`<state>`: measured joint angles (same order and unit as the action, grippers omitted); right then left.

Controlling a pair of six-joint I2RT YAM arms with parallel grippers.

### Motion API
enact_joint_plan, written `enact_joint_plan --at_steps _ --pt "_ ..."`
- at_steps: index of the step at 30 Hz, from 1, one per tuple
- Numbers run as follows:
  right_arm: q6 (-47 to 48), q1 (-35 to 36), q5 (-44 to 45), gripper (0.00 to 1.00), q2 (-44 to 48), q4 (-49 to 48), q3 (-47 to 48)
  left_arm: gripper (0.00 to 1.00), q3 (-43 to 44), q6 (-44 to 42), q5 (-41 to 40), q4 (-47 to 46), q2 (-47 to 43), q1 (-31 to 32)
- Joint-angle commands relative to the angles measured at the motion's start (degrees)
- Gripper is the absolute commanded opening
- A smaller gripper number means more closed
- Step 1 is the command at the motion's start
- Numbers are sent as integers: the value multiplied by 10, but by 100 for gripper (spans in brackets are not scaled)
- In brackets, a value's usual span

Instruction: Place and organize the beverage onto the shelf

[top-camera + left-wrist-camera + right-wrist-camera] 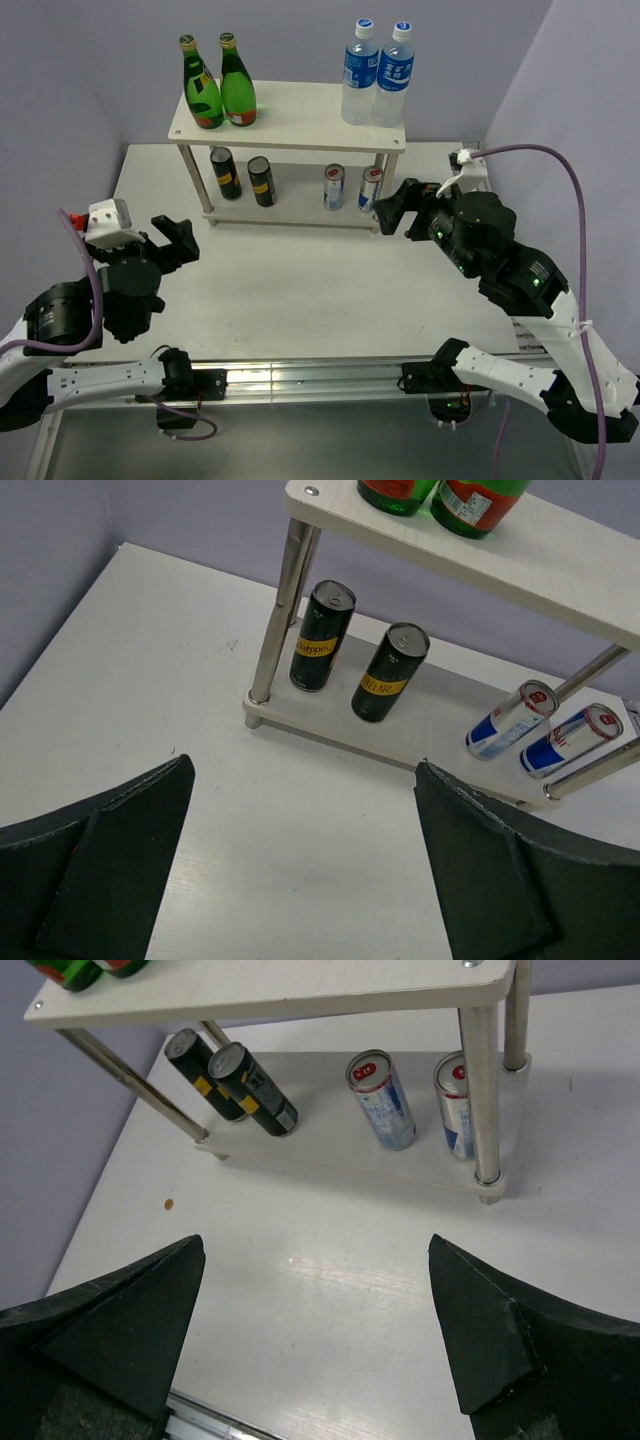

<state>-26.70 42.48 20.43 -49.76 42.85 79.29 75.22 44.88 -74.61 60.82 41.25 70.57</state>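
Observation:
The shelf (300, 110) stands at the back of the table. Two green bottles (202, 85) (237, 82) stand upright on the left of its top board. On the lower board stand two black cans (225, 172) (261, 181) at the left and two silver cans (334, 187) (370, 188) at the right. My left gripper (175, 245) hovers open and empty over the table, left and in front of the shelf. My right gripper (400, 215) is open and empty just right of the shelf's front right leg. Both wrist views show bare table between the jaws (302, 763) (316, 1240).
Two clear water bottles with blue labels (360, 72) (393, 75) stand on the right of the top board. Purple walls close in the table at the back and sides. A metal rail (310, 375) runs along the near edge between the arm bases.

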Motion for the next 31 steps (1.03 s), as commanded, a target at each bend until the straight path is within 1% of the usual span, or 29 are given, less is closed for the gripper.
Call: enact_joint_plan --at_steps 1,3,4,6,7,8,9,10,11,14,15,16,17,18,21,24,29,31 --pt "13 25 67 100 10 -46 -12 99 -30 -140 42 -142 -9 -4" --pt "14 30 69 100 19 -56 -22 99 -35 -167 60 -176 6 -6" --pt "16 31 68 100 20 -60 -32 99 -39 -188 56 -186 28 -8" --pt "18 38 69 100 18 -66 -39 99 -31 -183 53 -172 61 -19" --pt "21 42 74 100 14 -66 -41 99 -21 -187 65 -170 91 -50" --pt "23 52 76 100 7 -65 -43 99 -21 -209 131 -184 102 -74" --pt "25 58 77 100 4 -65 -44 99 -23 -230 167 -211 113 -111" --pt "29 62 83 100 0 -65 -44 99 -30 -247 194 -224 130 -189" --pt "30 73 96 100 -4 -64 -44 99 -34 -248 199 -239 132 -218" --pt "33 88 139 100 12 -72 -51 99 -39 -246 221 -263 121 -243" --pt "35 93 146 100 19 -78 -55 99 -43 -250 232 -270 116 -258" --pt "38 95 151 100 26 -85 -66 99 -55 -251 238 -285 105 -287" --pt "41 96 157 100 36 -95 -69 99 -59 -249 250 -287 102 -296" --pt "39 96 161 100 40 -97 -72 99 -64 -245 276 -290 102 -315" --pt "38 102 170 100 41 -107 -82 99 -63 -232 293 -281 117 -345" --pt "36 105 178 100 40 -120 -88 99 -69 -235 300 -293 106 -361" --pt "49 114 183 100 49 -164 -99 99 -79 -243 306 -311 85 -375" --pt "54 117 185 100 41 -167 -93 99 -82 -243 304 -311 84 -376"
